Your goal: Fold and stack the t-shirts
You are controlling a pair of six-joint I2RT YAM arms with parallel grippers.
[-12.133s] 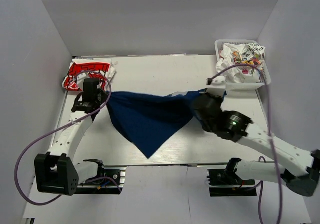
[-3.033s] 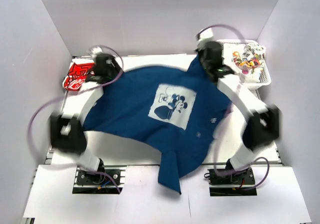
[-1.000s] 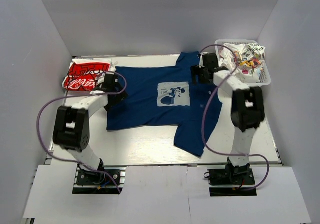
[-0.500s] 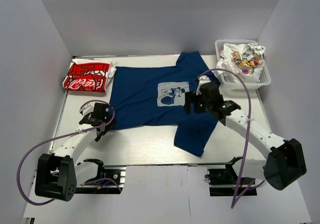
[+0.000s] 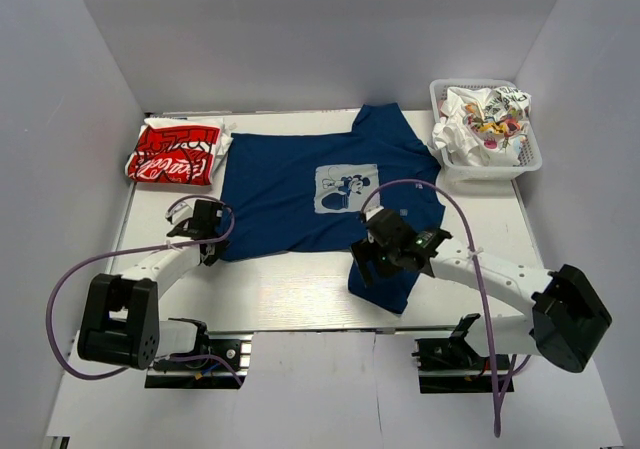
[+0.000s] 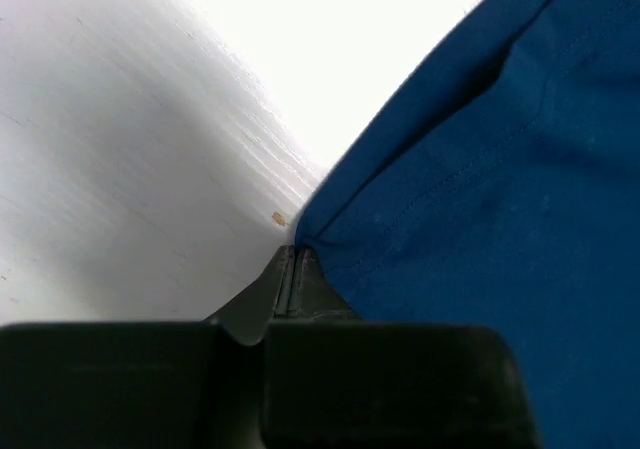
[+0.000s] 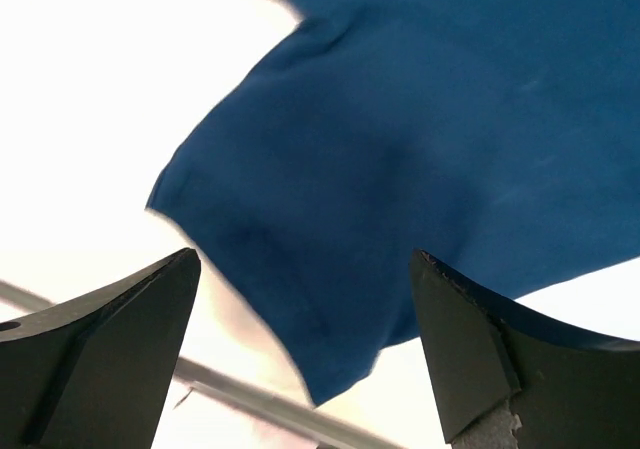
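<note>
A navy blue t-shirt [image 5: 290, 194] with a pale square cartoon print [image 5: 347, 187] lies spread flat in the middle of the table. My left gripper [image 5: 207, 247] is at its near left corner. In the left wrist view the left gripper [image 6: 293, 254] is shut, pinching the corner of the navy cloth [image 6: 480, 169]. My right gripper [image 5: 363, 261] hovers open over the shirt's near flap [image 7: 400, 119]; nothing is between its fingers [image 7: 130, 309]. A folded red-and-white lettered t-shirt [image 5: 175, 154] lies at the back left.
A white lattice basket [image 5: 520, 164] at the back right holds crumpled white tees with colourful prints [image 5: 485, 119]. The table's near edge rail [image 7: 240, 394] runs just beyond the navy flap. Grey walls enclose the table on three sides.
My left gripper has shut on the navy shirt's near left corner. My right arm has swung back from the shirt's middle to over the near flap and has opened.
</note>
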